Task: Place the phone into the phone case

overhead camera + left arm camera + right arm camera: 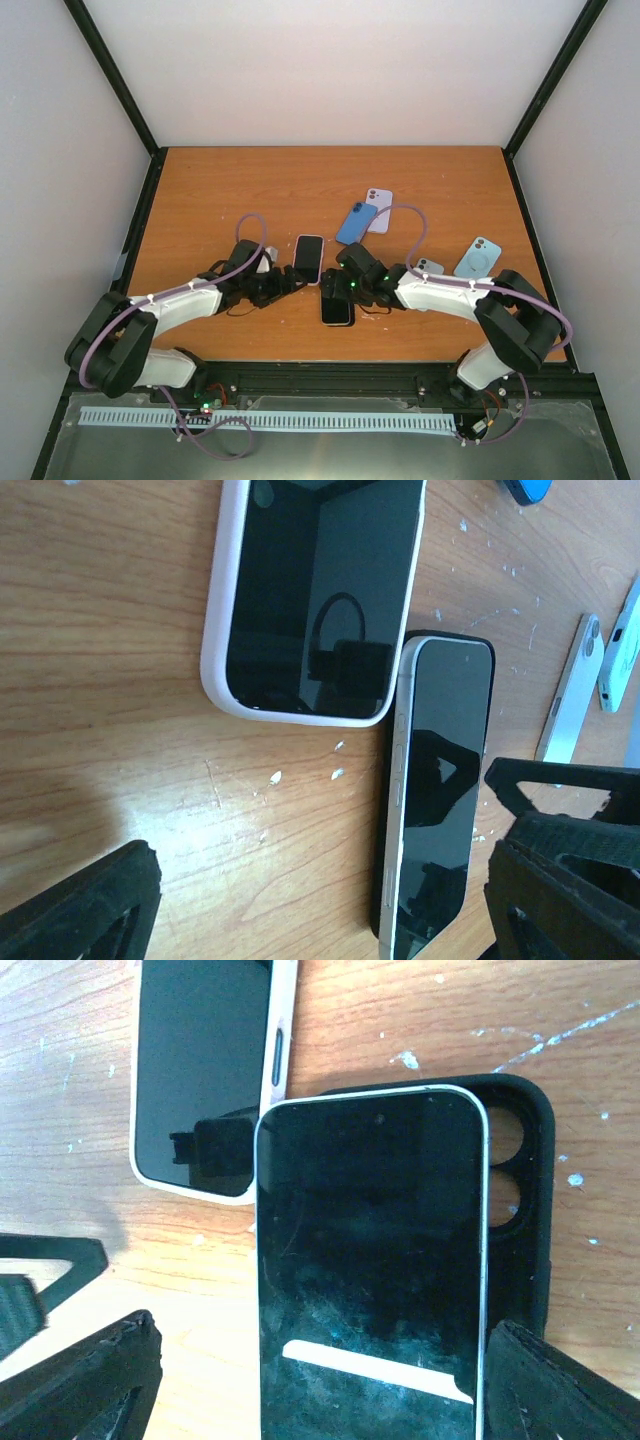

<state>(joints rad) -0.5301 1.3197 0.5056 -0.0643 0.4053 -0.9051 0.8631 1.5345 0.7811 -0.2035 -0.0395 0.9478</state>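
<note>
A bad seating is being risked mainly by misalignment. The dark-screened, silver-edged slab phone point(370, 1280) is lying askew on top of the matte black phone case point(520, 1190), not inside it. It is being carried off toward one long side, so the case's two camera cut-outs and one long wall are being left uncovered.

If the phone is pushed down as it lies, one edge is likely to be caught on the case lip while the other is tipped up. The case is being pinned by nothing, so a sideways nudge could shift case and phone together instead of squaring them. The pale pink-cased phone point(310, 600) is lying just beside the phone's far corner and could be knocked as well.

The pair is sitting near the front middle of the orange-brown wooden table point(250, 190), between the two arms.

The right gripper point(320, 1360) is being held wide open over the phone's far half, with nothing clamped. One finger is just beside the phone's edge, and contact cannot be told. The left gripper point(320, 870) is likewise spread wide and empty, low over the table beside the phone.

The phone's glass is showing dark, smudged and reflective. Its thin bright frame is carrying side buttons, and its corners are rounded.
</note>
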